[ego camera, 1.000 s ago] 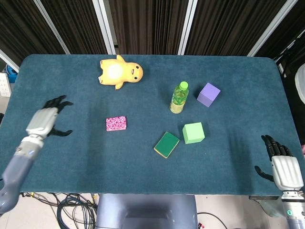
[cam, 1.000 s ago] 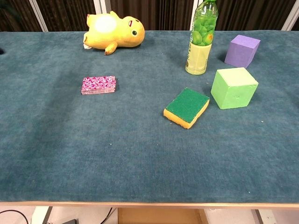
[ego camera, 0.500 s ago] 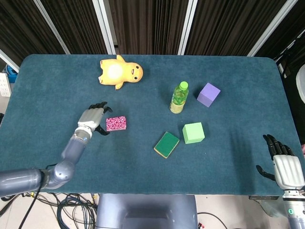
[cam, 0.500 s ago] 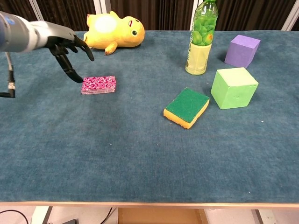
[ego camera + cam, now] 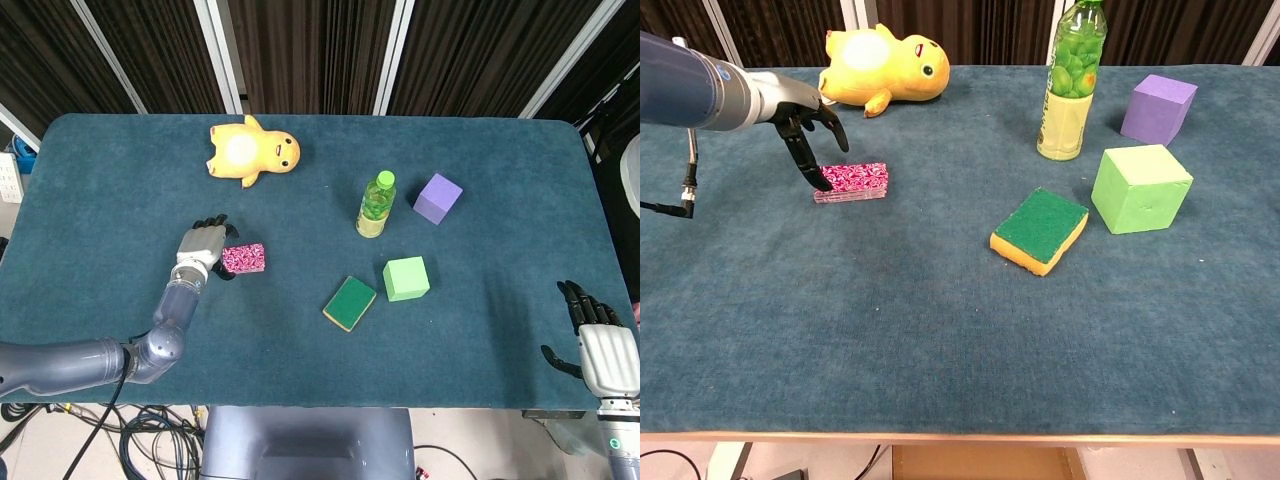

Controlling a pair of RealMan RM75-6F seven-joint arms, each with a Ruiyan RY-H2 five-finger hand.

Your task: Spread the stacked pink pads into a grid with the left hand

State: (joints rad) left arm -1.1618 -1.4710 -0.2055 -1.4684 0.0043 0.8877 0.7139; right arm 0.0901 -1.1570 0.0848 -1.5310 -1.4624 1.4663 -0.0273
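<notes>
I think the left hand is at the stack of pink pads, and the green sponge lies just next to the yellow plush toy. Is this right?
Not quite. The left hand is at the pink pads, but the green sponge lies beside the green cube, well apart from the yellow plush toy. The head view shows it.

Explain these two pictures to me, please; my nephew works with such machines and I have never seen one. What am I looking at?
It is a two-armed robot at a table, photographed by its own cameras: one looks down from its head, one looks forward from its chest. Its left robot hand reaches the stack of pink pads, a fingertip at the edge; nothing is lifted yet. The right robot hand waits open at the table's near corner, holding nothing. Also lying there: a yellow plush toy, a green bottle, a purple cube, a green cube and a sponge.
</notes>
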